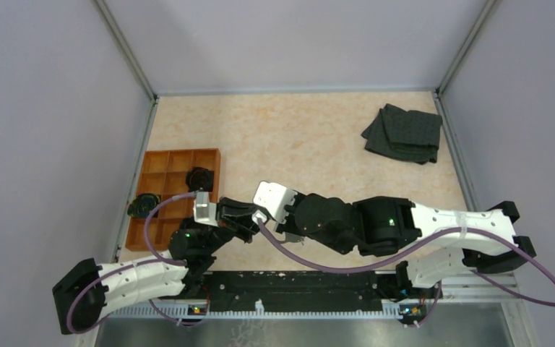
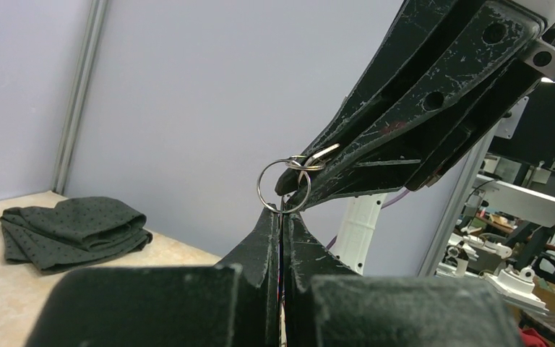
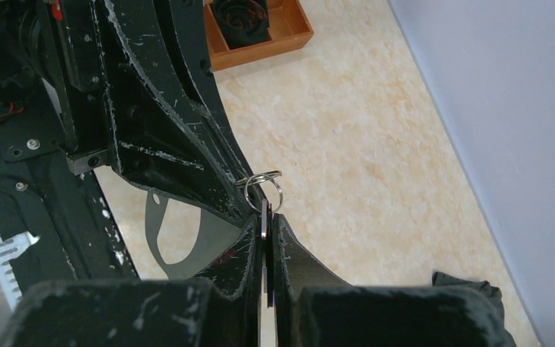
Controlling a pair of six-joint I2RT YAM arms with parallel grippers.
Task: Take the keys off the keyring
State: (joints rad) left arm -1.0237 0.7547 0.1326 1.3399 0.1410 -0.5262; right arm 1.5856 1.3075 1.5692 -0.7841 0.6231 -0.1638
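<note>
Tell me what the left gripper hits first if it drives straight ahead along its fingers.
The right gripper's fingers, almost at once. The left gripper, shut on the keyring, points at them just past the ring; the gap's depth is unclear.

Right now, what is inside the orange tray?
One black lump sits in a right-column compartment of the orange tray, another at its left edge. The left arm covers some near compartments.

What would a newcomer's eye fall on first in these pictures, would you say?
First, the left gripper and right gripper meeting tip to tip, jaws shut, pinching a small silver keyring between them, beside the orange tray at the left. Then the dark folded cloth lying at the far right of the table.
</note>
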